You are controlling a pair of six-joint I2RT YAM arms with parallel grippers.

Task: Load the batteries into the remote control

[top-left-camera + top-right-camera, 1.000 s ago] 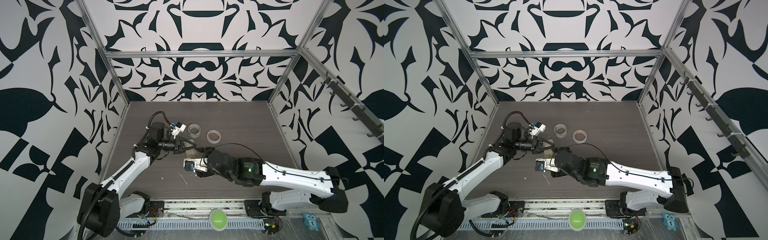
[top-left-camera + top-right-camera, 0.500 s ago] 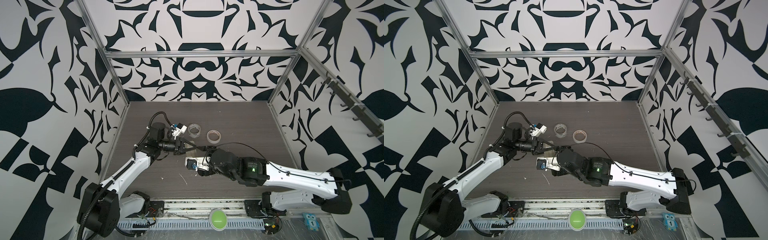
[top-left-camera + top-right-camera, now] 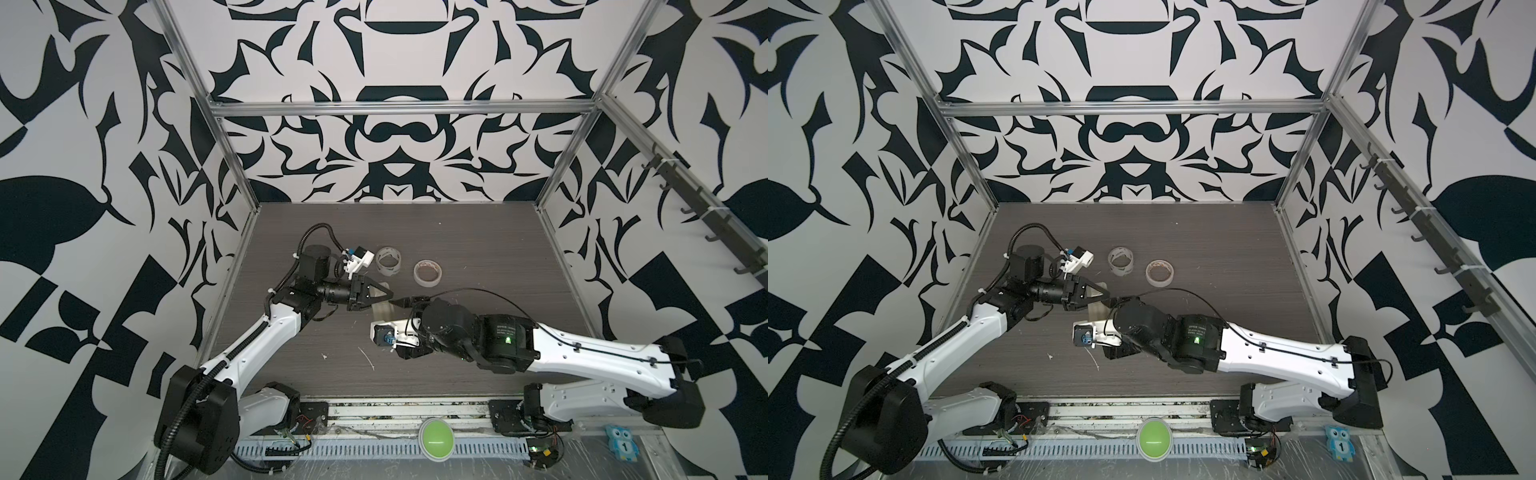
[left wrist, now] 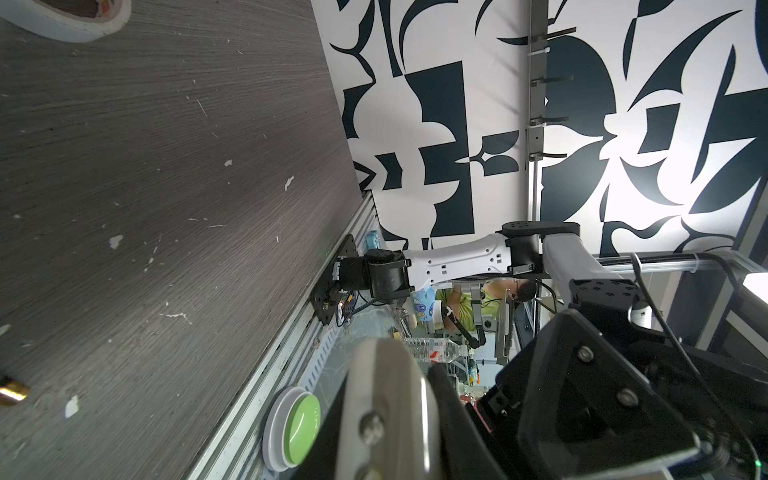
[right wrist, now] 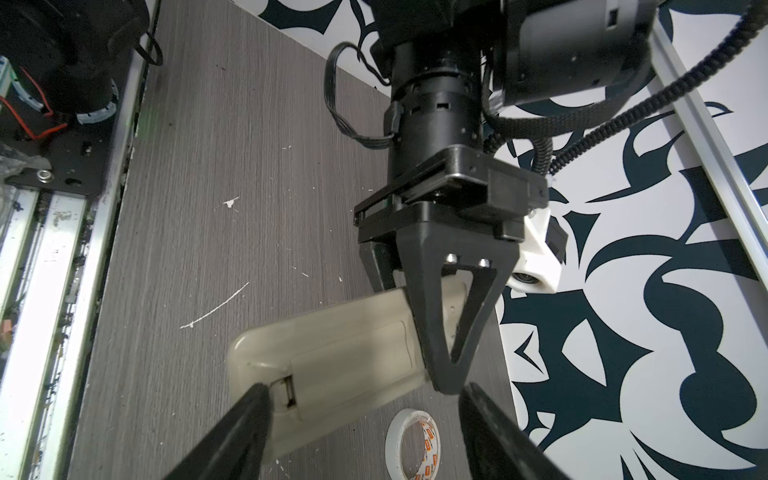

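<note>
The slim cream-white plastic remote control point(image 3: 380, 311) point(image 3: 1098, 309) sits just left of centre in both top views, over the dark grey wood-grain tabletop point(image 3: 478, 249). It is raised off the table.

The left gripper point(image 3: 386, 295) reaches in from the left. Its black triangular fingers point(image 5: 451, 328) are clamped together on one end of the remote's thin body. In the right wrist view the remote point(image 5: 345, 353) shows its back, with the battery cover seated and a small latch slot near the free end.

The right gripper point(image 5: 365, 390) comes in from the lower right of both top views. Its jaws stand well apart, one at that free end, the other by the left gripper's fingertips. One fingertip point(image 5: 257, 395) lies right beside the latch, and nothing is gripped.

One battery point(image 4: 10, 392) lies on the table in the left wrist view, with only its gold metallic end in frame.

A clear tape roll point(image 3: 389, 261) and a white tape roll point(image 3: 427, 273) lie just above and right of the grippers.
</note>
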